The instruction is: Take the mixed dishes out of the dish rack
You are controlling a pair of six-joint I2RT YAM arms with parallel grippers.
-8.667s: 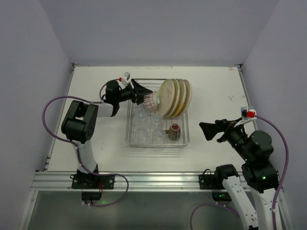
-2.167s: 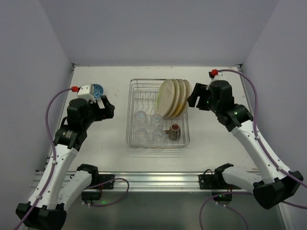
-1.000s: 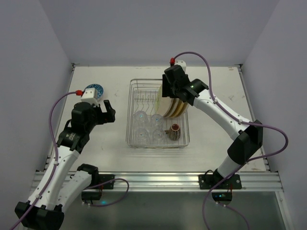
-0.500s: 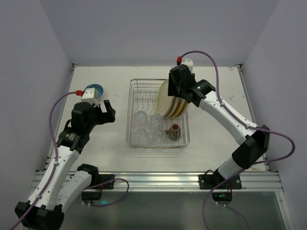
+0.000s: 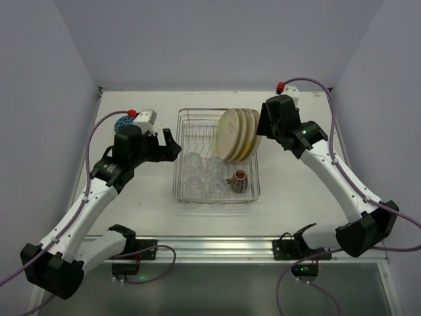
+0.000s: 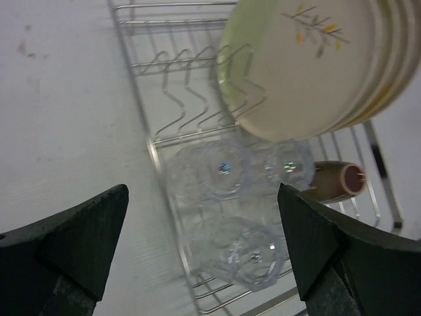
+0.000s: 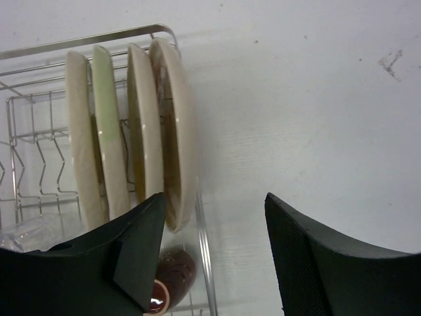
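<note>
Right wrist shows right fingers (image 7: pixel 128 257) spread beside the end plate (image 7: pixel 175 118), left fingers (image 6: pixel 72 243) spread above the glasses (image 6: pixel 223 168), so pinching a rim looks next.

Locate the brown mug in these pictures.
In the top view, the mug sits in the rack's near right corner, right of the glasses and just in front of the plates.
</note>
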